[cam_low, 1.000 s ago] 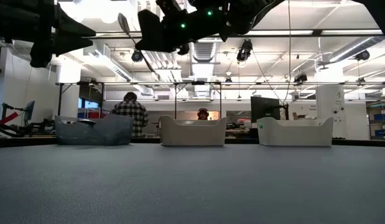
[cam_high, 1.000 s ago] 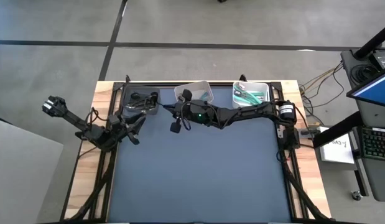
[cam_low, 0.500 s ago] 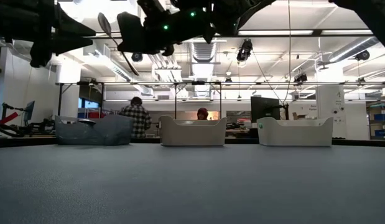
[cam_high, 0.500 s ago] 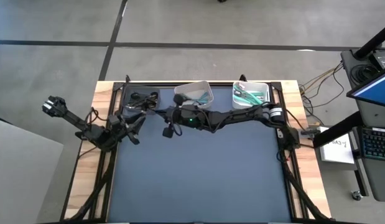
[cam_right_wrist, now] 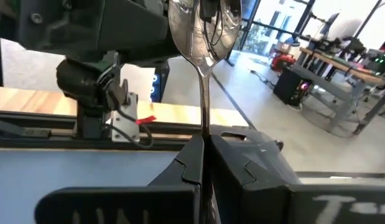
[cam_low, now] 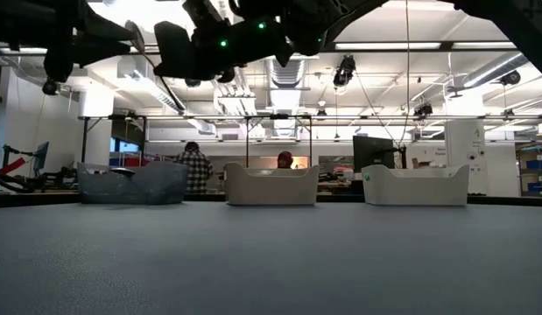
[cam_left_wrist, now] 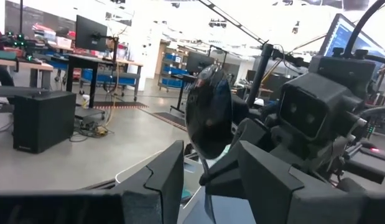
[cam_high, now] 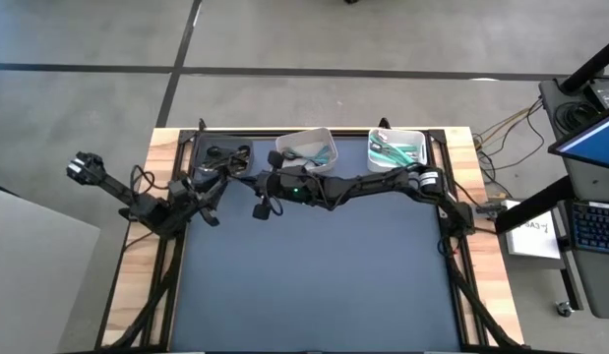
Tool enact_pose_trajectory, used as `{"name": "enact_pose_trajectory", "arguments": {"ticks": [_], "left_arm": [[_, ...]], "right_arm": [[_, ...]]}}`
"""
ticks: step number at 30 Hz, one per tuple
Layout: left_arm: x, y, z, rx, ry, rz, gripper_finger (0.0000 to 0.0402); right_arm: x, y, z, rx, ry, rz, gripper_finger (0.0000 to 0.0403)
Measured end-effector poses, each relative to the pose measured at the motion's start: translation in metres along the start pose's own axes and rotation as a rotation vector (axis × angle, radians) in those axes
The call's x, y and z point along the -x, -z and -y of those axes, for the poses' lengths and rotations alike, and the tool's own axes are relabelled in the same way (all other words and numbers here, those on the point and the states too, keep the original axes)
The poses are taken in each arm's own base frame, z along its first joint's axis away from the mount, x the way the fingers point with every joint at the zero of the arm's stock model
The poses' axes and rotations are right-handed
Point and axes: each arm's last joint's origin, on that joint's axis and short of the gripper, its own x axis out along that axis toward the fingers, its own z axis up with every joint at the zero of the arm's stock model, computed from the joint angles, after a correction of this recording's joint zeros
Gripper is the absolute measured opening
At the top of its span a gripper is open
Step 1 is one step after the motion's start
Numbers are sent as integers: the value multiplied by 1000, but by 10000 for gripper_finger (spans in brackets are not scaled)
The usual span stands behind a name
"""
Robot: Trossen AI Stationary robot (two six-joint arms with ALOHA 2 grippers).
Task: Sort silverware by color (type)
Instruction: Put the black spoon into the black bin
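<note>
Above the blue mat, I'm passing a spoon.
My right gripper (cam_right_wrist: 203, 163) is clenching the shiny metal spoon (cam_right_wrist: 201, 37); its bowl is sitting just beyond my left gripper's (cam_left_wrist: 208, 171) parted fingers.

No legible text, labels, brands or numbers appear on the bins or table, but there is lettering on the right gripper's fingers and on a white paper to the right of the table.

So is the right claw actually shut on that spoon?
Yes, shut on it. In the right wrist view the right claw pinches the spoon by its thin stem, bowl sticking up past the fingers.
</note>
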Motion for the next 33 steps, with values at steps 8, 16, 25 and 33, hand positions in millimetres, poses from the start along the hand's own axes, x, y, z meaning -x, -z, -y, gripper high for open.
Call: {"name": "enact_pose_trajectory", "arguments": {"ticks": [8,16,25,33], "left_arm": [[-3,-15,6,-63,-4,12,133],[-4,-20,5,-95,-106,-10,88],[-3,-23,1,4,-122,0,5],[-2,-23,0,2,-115,3,1]], "right_arm": [[-8,1,-3,14,-32,-21,9],[-8,0,-3,39,-32,-18,9],[-6,-2,-5,24,-39,-24,12],[3,-13,11,-13,-40,-93,73]]}}
